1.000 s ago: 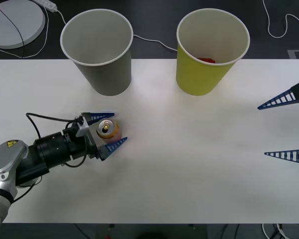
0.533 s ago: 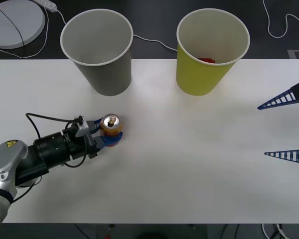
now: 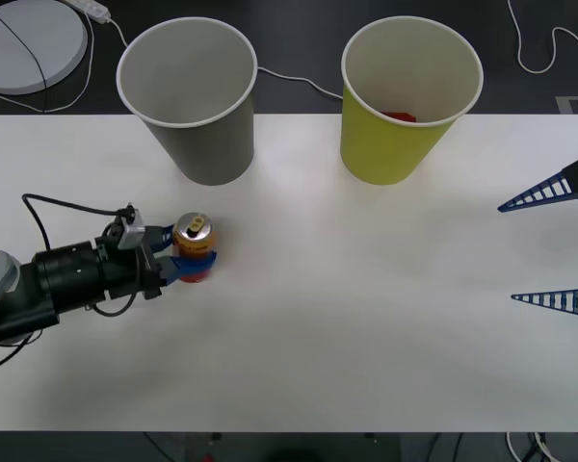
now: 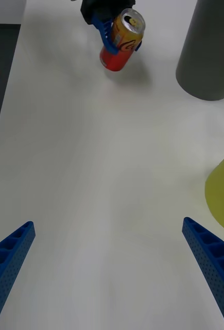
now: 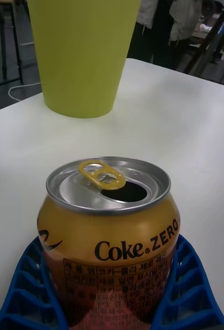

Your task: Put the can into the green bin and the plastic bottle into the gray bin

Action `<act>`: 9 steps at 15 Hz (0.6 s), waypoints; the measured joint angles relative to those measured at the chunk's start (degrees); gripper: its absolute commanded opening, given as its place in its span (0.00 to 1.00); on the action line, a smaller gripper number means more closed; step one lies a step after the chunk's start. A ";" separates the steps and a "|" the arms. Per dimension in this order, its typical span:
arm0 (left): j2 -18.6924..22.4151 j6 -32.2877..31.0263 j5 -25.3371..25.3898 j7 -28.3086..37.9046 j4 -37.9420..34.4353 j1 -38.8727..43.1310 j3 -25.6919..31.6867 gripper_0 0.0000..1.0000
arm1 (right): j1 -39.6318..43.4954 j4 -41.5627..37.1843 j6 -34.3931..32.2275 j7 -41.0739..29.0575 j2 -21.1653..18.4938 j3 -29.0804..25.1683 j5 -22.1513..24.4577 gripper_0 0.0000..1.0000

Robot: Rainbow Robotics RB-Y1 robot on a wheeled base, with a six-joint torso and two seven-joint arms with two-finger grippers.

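Observation:
The can (image 3: 194,246), orange-red with a silver top and gold pull tab, is at the table's left, gripped low on its sides by my left gripper (image 3: 190,262). In the right wrist view the can (image 4: 122,39) leans a little between the blue fingers (image 4: 107,32). The left wrist view has the can (image 5: 109,232) close up between the ribbed fingers (image 5: 186,289). The gray bin (image 3: 188,96) stands just behind it, the green bin (image 3: 409,96) farther right with something red inside. My right gripper (image 3: 554,247) hangs open at the right edge. The plastic bottle is out of view.
A white round disc (image 3: 29,38) and white cables (image 3: 289,79) lie on the dark floor behind the table. The white tabletop (image 3: 366,289) spreads wide between the two arms. The table's front edge runs along the bottom of the front view.
My left gripper went from open around the can to shut on it, then drew back to the left with the can. The right arm has not moved.

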 measured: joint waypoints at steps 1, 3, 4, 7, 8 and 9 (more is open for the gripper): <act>1.95 0.02 0.04 2.29 -1.27 0.00 -0.72 0.00 | 0.00 0.00 0.00 0.00 0.00 0.00 0.00 1.00; 5.57 0.07 0.01 6.68 -3.96 0.06 -1.82 0.00 | 0.00 0.00 0.00 0.00 0.00 0.00 0.00 1.00; 7.57 0.05 0.01 8.56 -5.26 0.06 -2.32 0.00 | 0.00 0.00 0.00 0.00 0.00 0.00 0.00 1.00; 13.33 0.09 -0.87 13.17 -9.68 0.75 -2.90 0.00 | 0.00 0.00 0.00 0.00 0.00 0.00 0.00 1.00; 15.36 0.09 -1.55 14.68 -11.72 1.36 -2.91 0.00 | 0.00 0.00 0.00 0.00 0.00 0.00 0.00 1.00; 17.41 0.09 -1.72 16.01 -13.84 2.14 -2.91 0.00 | 0.00 0.00 0.00 0.00 0.00 0.00 0.00 1.00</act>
